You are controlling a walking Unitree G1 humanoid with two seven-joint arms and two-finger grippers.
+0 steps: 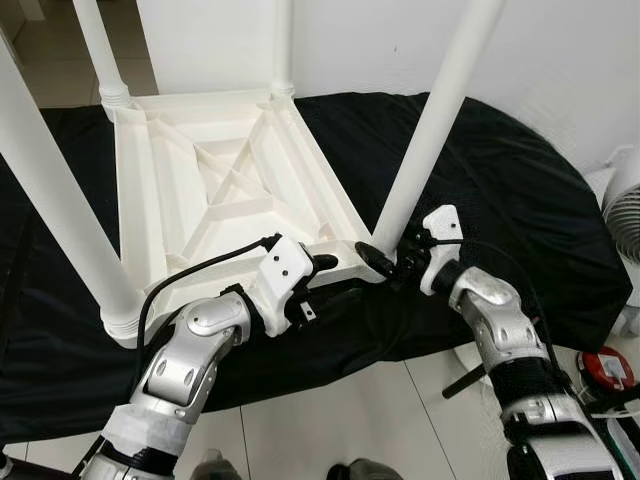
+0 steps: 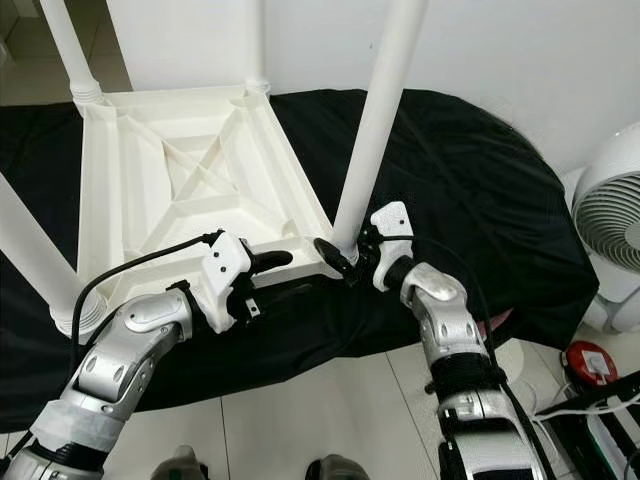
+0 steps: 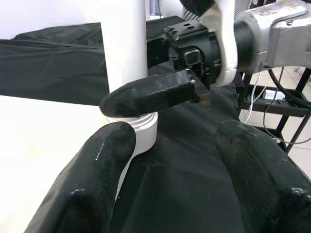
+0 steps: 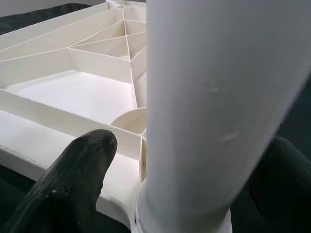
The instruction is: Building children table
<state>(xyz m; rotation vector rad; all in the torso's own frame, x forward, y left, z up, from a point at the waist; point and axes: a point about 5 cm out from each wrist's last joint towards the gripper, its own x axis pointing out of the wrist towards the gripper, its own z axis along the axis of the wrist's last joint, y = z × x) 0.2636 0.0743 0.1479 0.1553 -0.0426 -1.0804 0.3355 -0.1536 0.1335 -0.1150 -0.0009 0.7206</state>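
A white plastic children's table [image 1: 220, 190] lies upside down on a black cloth [image 1: 500, 180], its legs pointing up. My right gripper [image 1: 388, 258] is at the base of the near right leg [image 1: 430, 120], open, with one finger [image 4: 73, 184] on each side of it and a small gap showing in the right wrist view. My left gripper [image 1: 320, 275] hovers open at the table's near edge, just left of that leg, nothing between its fingers [image 3: 97, 165]. The left wrist view looks at the leg's socket [image 3: 141, 128] and a right finger [image 3: 150, 94] lying across it.
A white fan [image 2: 610, 230] stands on the tiled floor at the right, with a red round object [image 1: 605, 365] and cables near it. The white wall [image 1: 560, 50] rises behind the cloth. The other table legs [image 1: 50, 190] stand tall at the left and back.
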